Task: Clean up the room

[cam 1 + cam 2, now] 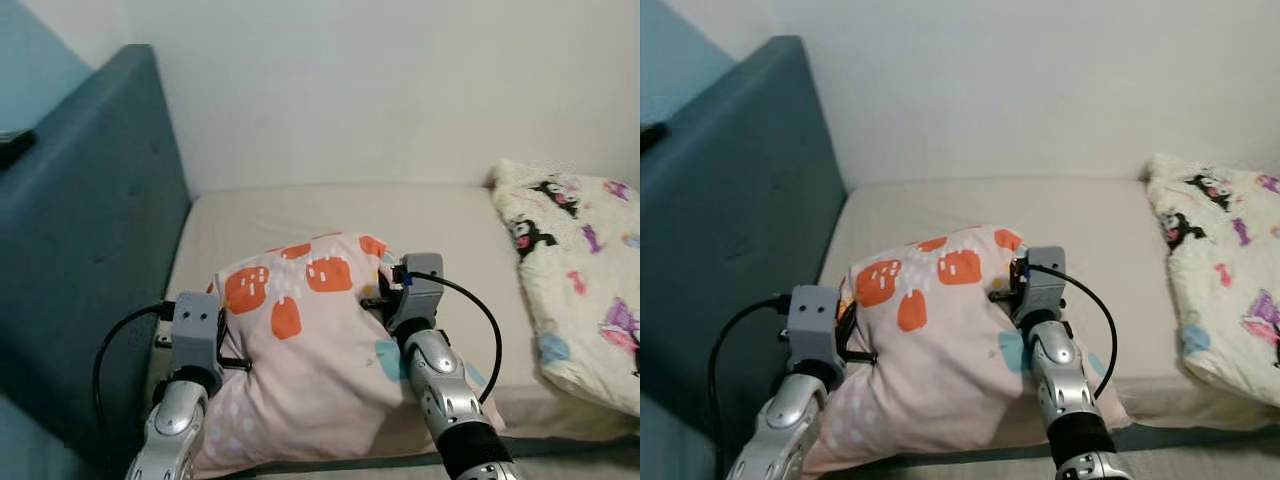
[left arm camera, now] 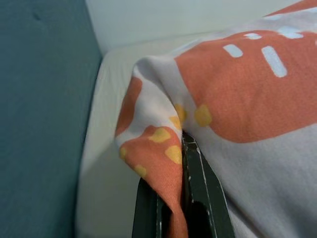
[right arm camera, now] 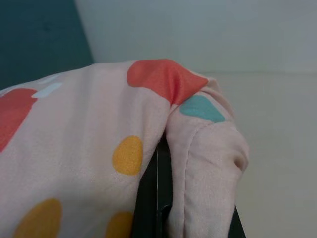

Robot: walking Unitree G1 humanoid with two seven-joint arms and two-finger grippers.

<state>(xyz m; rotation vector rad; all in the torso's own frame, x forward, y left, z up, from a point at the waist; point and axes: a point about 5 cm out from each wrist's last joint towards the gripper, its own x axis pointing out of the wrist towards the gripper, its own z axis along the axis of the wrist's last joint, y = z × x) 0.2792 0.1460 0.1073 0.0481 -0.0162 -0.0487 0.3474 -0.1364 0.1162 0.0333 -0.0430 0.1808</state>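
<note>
A pale pink pillow with orange, yellow and teal patches is held up over the near part of the cream mattress. My left gripper is shut on the pillow's left edge; the wrist view shows fabric pinched between its black fingers. My right gripper is shut on the pillow's right edge, with a fold draped over its fingers. The pillow bulges between the two arms.
A teal padded headboard rises at the left, with a dark object on its top. A white blanket with cartoon prints lies on the mattress at the right. A white wall is behind.
</note>
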